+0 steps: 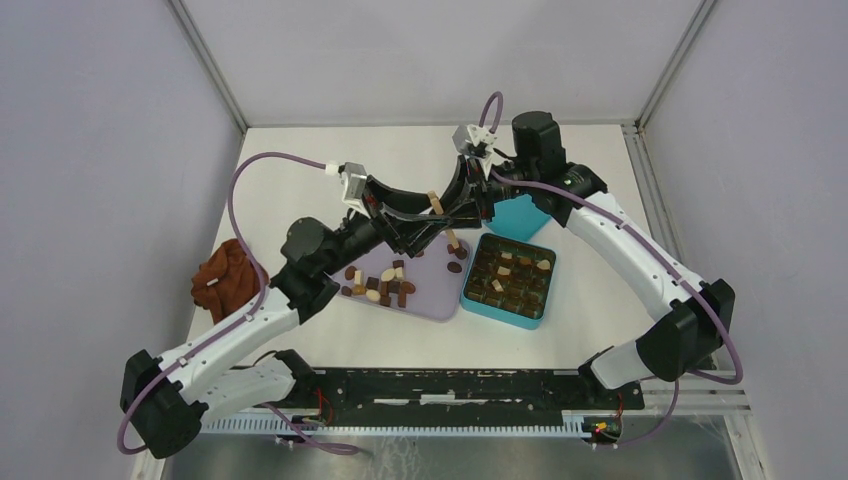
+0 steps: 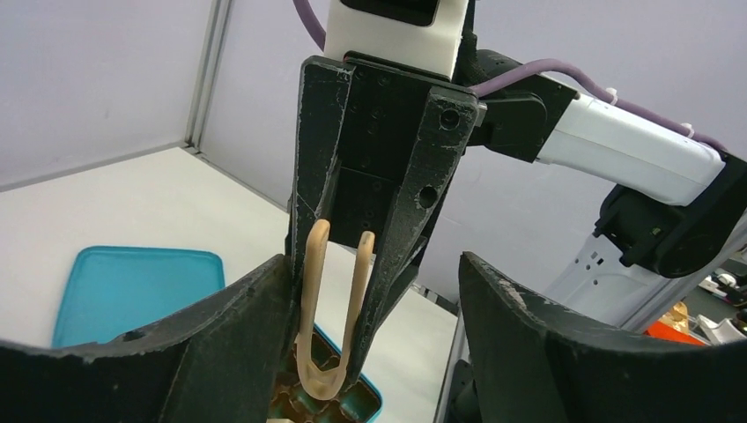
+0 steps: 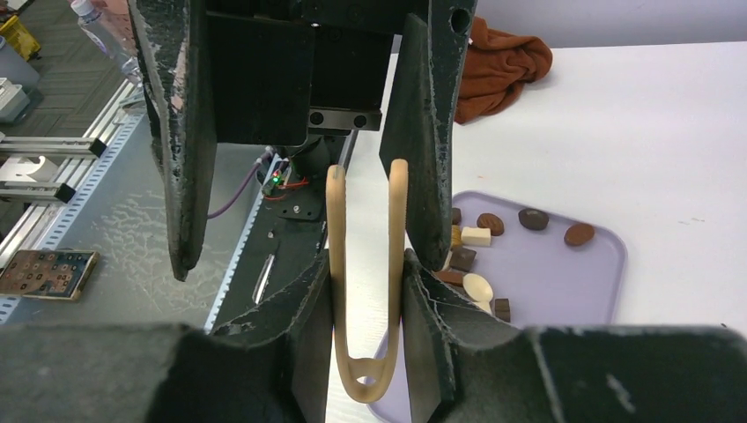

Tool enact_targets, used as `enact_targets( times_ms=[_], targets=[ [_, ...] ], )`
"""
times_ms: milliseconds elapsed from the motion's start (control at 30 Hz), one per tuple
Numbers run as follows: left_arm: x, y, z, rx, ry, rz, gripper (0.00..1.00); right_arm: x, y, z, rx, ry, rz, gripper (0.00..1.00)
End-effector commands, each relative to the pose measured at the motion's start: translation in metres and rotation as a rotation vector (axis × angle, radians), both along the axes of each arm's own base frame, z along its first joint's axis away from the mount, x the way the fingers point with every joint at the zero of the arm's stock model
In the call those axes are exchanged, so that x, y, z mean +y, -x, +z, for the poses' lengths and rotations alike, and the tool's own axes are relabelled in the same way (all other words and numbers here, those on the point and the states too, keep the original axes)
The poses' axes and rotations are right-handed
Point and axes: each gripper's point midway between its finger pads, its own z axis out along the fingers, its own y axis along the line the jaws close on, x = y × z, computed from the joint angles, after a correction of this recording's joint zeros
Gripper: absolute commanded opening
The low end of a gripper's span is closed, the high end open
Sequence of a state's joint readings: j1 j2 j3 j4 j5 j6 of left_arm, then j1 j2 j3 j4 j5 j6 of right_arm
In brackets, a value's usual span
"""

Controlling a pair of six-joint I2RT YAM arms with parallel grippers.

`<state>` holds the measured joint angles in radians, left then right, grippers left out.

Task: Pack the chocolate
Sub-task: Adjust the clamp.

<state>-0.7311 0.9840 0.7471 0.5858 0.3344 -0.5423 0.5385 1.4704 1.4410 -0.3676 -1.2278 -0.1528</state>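
**Packing is partway done, and you have no piece in hand**

The teal box [image 1: 500, 314] lies open on the table just right of the lavender tray [image 1: 435, 296]. Several of its compartments hold chocolate [image 1: 505, 270], a mix of dark, mid-brown and cream pieces. Others look unfilled, though the overhead view is too small for you to count them.

A good cluster of loose chocolates [image 1: 385, 283] is left on the tray, with a few more near its far right corner. By my estimate, you have at least as much left to move as you have already packed. The teal lid [image 2: 132, 282] lies flat on the table beyond the box, so closing is not yet done either.

Both arms meet in the air above the tray around a pair of beige tongs [image 3: 336, 229].

- **Right gripper:** The right gripper [image 3: 366, 264] has its fingers pressed onto the two legs of the tongs, near the bend.
- **Left gripper:** The left gripper [image 3: 304, 260] stands wide open around the free ends. One finger is well clear of the tongs and the other is right beside them, so it grips nothing.
- **Tongs:** They carry no chocolate.

I read this as a tool handover, not a packing stroke. Your next pick has to start from the tray.
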Motion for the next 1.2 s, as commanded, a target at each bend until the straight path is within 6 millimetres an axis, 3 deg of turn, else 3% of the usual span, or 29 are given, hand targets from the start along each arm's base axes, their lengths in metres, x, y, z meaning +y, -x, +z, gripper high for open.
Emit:
enact_targets(
  times_ms=[0,67,200,300,500,600,700,800,967,1167],
  targets=[
    [0.004,-0.004,0.031,-0.125,0.027,0.079,0.73,-0.001,0.012,0.021,-0.042,-0.059,0.049,0.35],
    [0.004,-0.007,0.029,-0.115,0.025,0.096,0.68,-0.001,0.012,0.021,-0.024,-0.062,0.050,0.35],
    [0.000,-0.010,0.028,-0.092,0.027,0.094,0.48,0.000,0.012,0.018,-0.001,-0.061,0.048,0.35],
    [-0.003,-0.012,0.026,-0.070,0.030,0.086,0.40,0.000,0.012,0.017,0.005,-0.061,0.047,0.35],
    [-0.008,-0.011,0.027,-0.046,0.040,0.059,0.09,0.000,0.012,0.017,0.012,-0.063,0.048,0.36],
    [-0.004,-0.009,0.036,-0.033,0.085,0.055,0.05,0.000,0.012,0.018,0.013,-0.067,0.050,0.42],
    [0.005,-0.003,0.056,-0.030,0.183,0.056,0.04,-0.002,0.013,0.021,0.050,-0.074,0.050,0.56],
    [0.014,-0.004,0.068,0.008,0.268,0.074,0.03,-0.003,0.016,0.029,0.070,-0.092,0.054,0.63],
    [0.035,-0.013,0.080,0.075,0.403,0.147,0.02,-0.003,0.020,0.046,0.124,-0.139,0.042,0.62],
    [0.049,-0.034,0.074,0.206,0.479,0.253,0.02,-0.008,0.033,0.080,0.312,-0.321,0.019,0.58]
  ],
)
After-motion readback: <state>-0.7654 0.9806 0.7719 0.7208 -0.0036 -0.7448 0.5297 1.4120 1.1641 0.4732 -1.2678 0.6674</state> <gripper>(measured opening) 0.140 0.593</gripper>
